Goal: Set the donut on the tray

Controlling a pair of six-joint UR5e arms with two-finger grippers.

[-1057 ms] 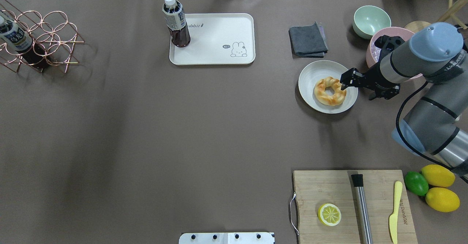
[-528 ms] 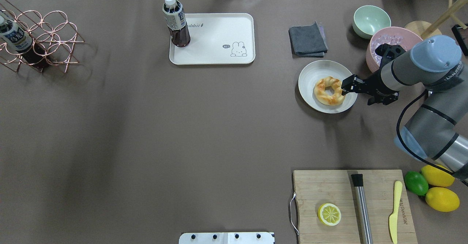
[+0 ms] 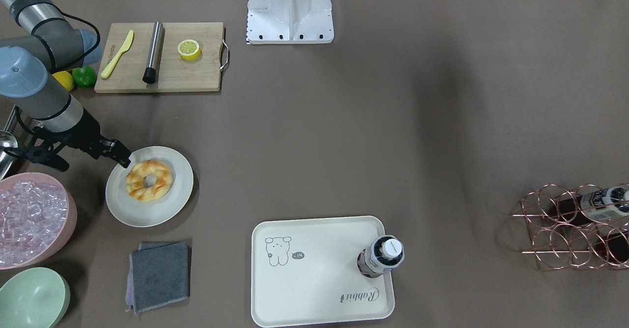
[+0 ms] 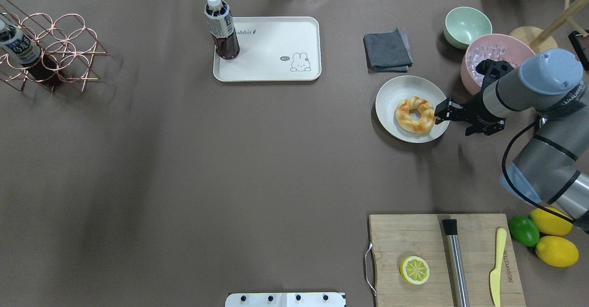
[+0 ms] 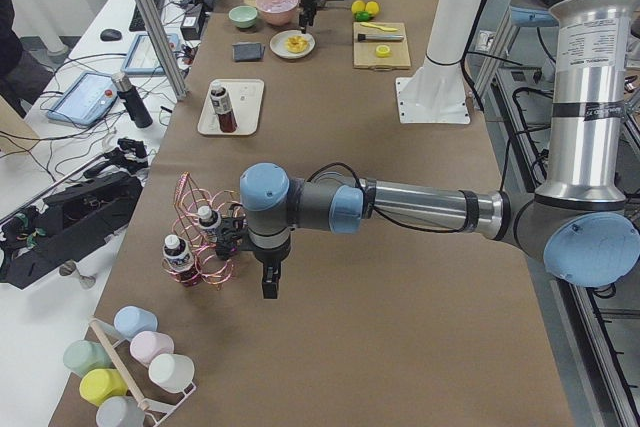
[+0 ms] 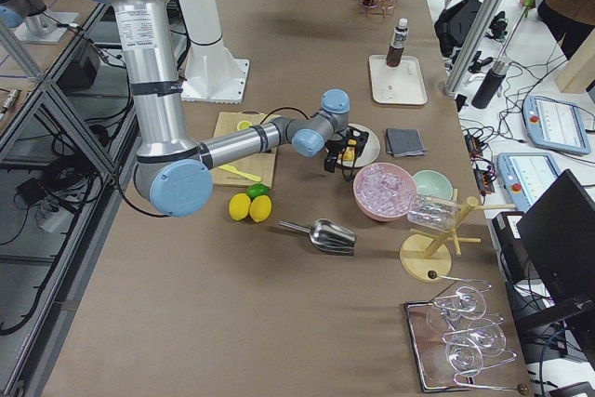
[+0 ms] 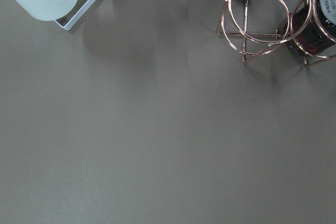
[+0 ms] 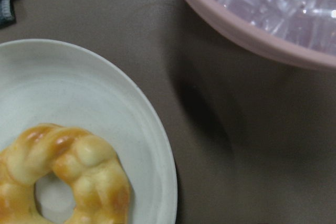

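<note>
The donut (image 4: 415,114), a golden-brown twisted ring, lies on a round off-white plate (image 4: 400,90) at the right of the table; it also shows in the front view (image 3: 148,180) and the right wrist view (image 8: 68,177). My right gripper (image 4: 444,110) hangs low over the plate's right rim, just beside the donut, and its fingers look shut and empty. The cream rabbit tray (image 4: 276,67) lies far to the left at the back, with a dark drink bottle (image 4: 222,31) standing on its left end. My left gripper (image 5: 270,287) hovers over bare table by the copper rack; I cannot tell whether it is open.
A pink bowl of ice (image 4: 492,51) and a green bowl (image 4: 467,26) stand behind the right arm. A grey cloth (image 4: 387,50) lies behind the plate. A cutting board (image 4: 414,238) with a lemon half (image 4: 414,269) is at the near right. A copper rack (image 4: 50,51) is far left.
My right gripper has drawn back from above the donut's right edge to the plate's right rim, and the arm has shifted toward the near side. The donut has not moved.
</note>
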